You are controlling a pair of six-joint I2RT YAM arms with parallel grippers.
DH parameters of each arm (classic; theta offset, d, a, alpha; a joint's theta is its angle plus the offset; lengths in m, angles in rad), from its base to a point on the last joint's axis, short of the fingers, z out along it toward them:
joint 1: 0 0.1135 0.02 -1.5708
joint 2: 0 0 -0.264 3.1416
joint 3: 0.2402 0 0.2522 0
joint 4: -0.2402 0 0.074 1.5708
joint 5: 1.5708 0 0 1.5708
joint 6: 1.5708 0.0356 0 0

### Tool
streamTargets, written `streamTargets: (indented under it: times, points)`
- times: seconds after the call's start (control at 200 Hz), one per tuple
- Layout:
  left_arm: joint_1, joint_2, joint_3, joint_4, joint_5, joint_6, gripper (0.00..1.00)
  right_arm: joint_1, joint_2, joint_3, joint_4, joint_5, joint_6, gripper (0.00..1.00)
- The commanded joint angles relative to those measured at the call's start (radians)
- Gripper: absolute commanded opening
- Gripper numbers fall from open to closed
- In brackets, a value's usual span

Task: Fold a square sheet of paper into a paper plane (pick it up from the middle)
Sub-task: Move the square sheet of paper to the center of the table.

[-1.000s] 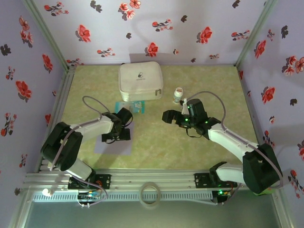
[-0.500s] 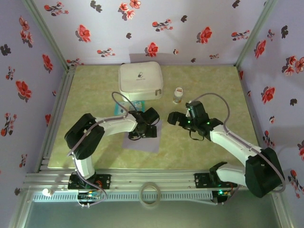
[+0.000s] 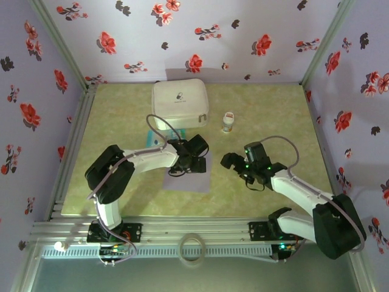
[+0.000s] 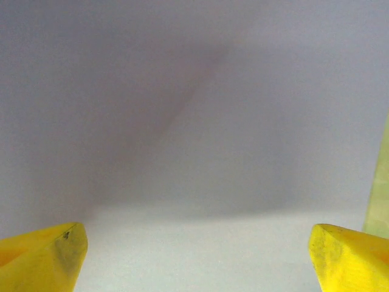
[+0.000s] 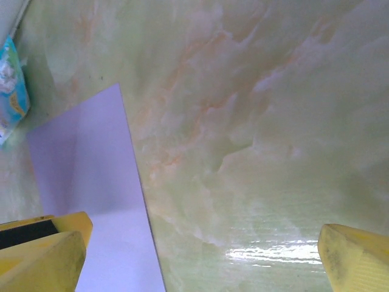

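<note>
The square sheet of paper (image 3: 189, 181), plain lavender, lies flat on the green marbled table just left of centre. My left gripper (image 3: 187, 168) is down over the sheet's far part. In the left wrist view the sheet (image 4: 194, 121) fills the picture and the gripper (image 4: 197, 255) stands open, with a yellow tip at each lower corner. My right gripper (image 3: 228, 161) hovers open just right of the sheet. In the right wrist view that gripper (image 5: 200, 255) spans the sheet's right edge (image 5: 91, 182) and bare table.
A white zip case (image 3: 180, 103) sits at the back. A small white bottle (image 3: 228, 121) stands to its right. A teal-and-white packet (image 3: 157, 141) lies behind the sheet, partly under my left arm, and appears again in the right wrist view (image 5: 12, 85). Flowered walls close in three sides.
My left arm has swung right and the sheet under it has slid from the left side toward the centre. My right gripper has drawn back toward the near right.
</note>
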State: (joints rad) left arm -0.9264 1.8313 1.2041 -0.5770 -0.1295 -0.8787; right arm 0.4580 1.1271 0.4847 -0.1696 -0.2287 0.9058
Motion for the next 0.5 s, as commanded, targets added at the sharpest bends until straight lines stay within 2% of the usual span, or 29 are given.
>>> streamTargets:
  times: [0.0,0.07,0.27,0.495]
  points:
    - [0.031,-0.036,0.029,-0.078,0.016,0.137,0.94,-0.002,-0.041,0.005,0.040,-0.002,0.025,0.99]
    - [0.062,-0.029,0.033,-0.088,0.071,0.173,0.94,-0.002,-0.043,0.005,0.038,-0.002,0.013,0.98]
    - [0.095,0.019,0.084,-0.126,0.141,0.247,0.94,-0.001,-0.047,0.015,0.032,-0.001,0.018,0.97]
    - [0.097,0.058,0.112,-0.136,0.145,0.217,0.94,0.001,-0.040,0.025,0.050,-0.024,0.009,0.97]
